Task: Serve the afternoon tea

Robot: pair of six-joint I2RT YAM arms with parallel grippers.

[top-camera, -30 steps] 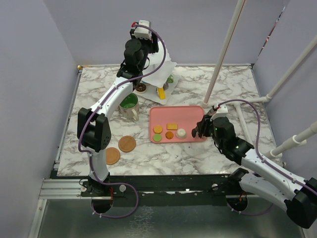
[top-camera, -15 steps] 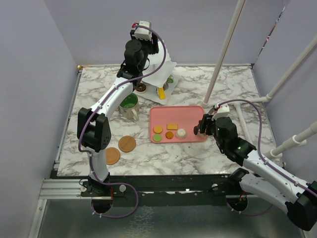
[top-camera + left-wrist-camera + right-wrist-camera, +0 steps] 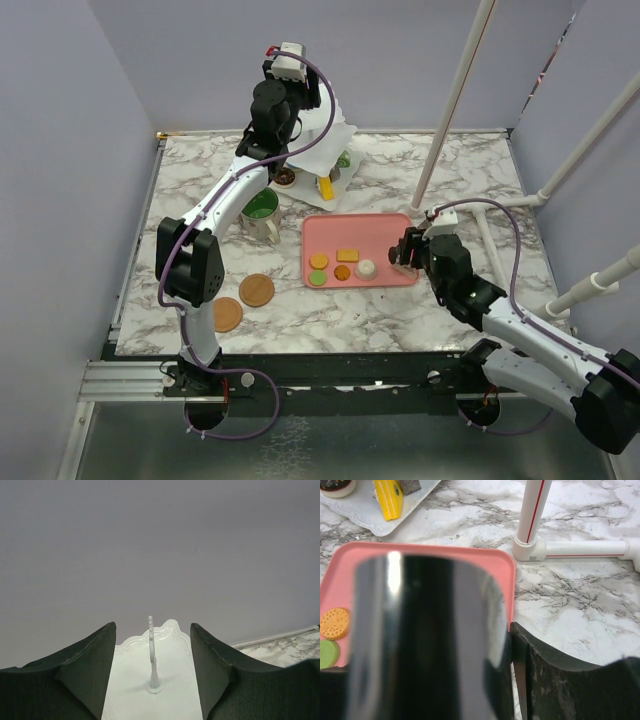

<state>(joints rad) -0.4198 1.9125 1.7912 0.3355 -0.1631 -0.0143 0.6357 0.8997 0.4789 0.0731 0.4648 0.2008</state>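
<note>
Pastries [image 3: 342, 263] on the tray [image 3: 375, 232] could scatter if the tongs [image 3: 425, 640], grasped by the right claw [image 3: 400, 258], come down too hard. The left claw [image 3: 152, 630], released, could knock the stand [image 3: 170, 655].

A pink tray [image 3: 385, 230] lies flat on the white-and-grey marble table [image 3: 480, 165], right of the middle. The glossy blade of the black tongs [image 3: 420, 640] fills the near part of the right wrist view and hides much of the tray there. A white pipe [image 3: 452, 110] with a thin red stripe rises from the table just behind the tray's far right corner, joined at its foot to a second pipe [image 3: 585, 547] lying along the marble, and plain lavender walls [image 3: 60, 150] stand on the left, back and right.
</note>
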